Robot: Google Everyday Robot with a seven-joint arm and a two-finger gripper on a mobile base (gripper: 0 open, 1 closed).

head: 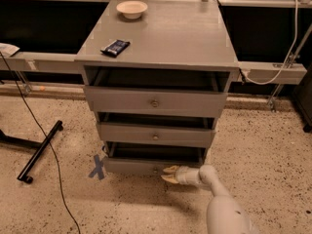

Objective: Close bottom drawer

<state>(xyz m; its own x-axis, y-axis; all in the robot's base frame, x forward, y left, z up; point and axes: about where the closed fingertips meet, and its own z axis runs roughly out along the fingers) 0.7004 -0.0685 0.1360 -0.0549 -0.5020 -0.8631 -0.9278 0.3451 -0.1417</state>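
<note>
The gripper [168, 174] sits right at the front panel of the bottom drawer [131, 165]; whether it touches the panel cannot be told. Its arm [222, 211] runs down and to the right of it and is cut off by the lower edge. Just left of the gripper, the knob [156, 168] is too small to make out. Above the gripper the drawer's inside is dark, so any contents are hidden. Far above and left, the print on the dark packet [115, 47] is unreadable. Well left, a black stand [41, 150] is cut by the left edge.

Tool [168, 174] low, fingers [171, 168] parted; arm [220, 206] outstretched
</note>
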